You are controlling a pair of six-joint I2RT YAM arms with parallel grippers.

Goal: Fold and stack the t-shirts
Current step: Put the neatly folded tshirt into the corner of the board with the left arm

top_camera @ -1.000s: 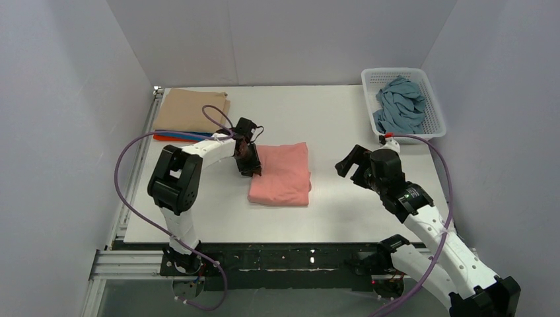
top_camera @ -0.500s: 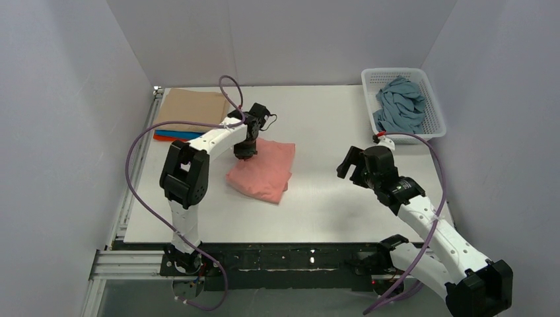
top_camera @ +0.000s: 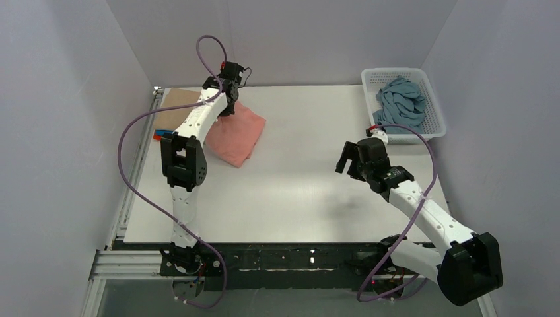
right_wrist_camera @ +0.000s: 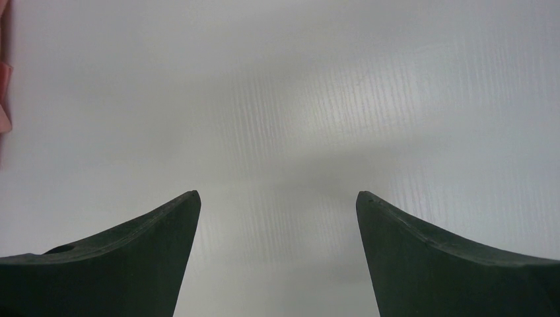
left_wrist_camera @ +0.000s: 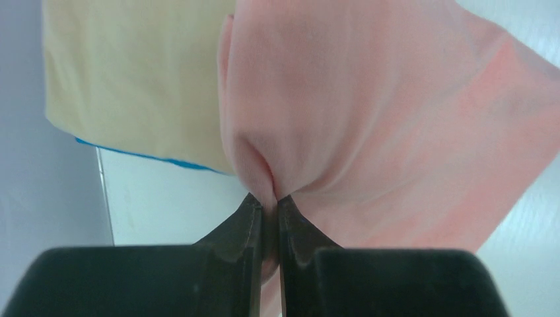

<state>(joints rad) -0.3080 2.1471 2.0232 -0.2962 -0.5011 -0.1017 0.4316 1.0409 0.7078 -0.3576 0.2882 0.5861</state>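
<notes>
Top external: high behind the arm bases, looks down and forward, whole table (top_camera: 310, 198) in frame. Left wrist: very close, faces out past pinched jaws; salmon-pink t-shirt (left_wrist_camera: 396, 119) ahead, tan t-shirt (left_wrist_camera: 132, 72) ahead-left of jaws. Right wrist: close, faces table between spread jaws. Pink cloth shared by all three views, far left of the right jaws.

Table: your work surface is a white matte top (top_camera: 317, 132), finely ribbed in the right wrist view.
Walls: plain pale grey panels close it in at the far edge (top_camera: 284, 39), the left edge (top_camera: 59, 132) and the right edge (top_camera: 502, 99).
Frame: you have an aluminium rail (top_camera: 135, 178) along the left edge and a black bar (top_camera: 297, 254) along the near edge.
Light: even and soft, with faint shadows only.
</notes>
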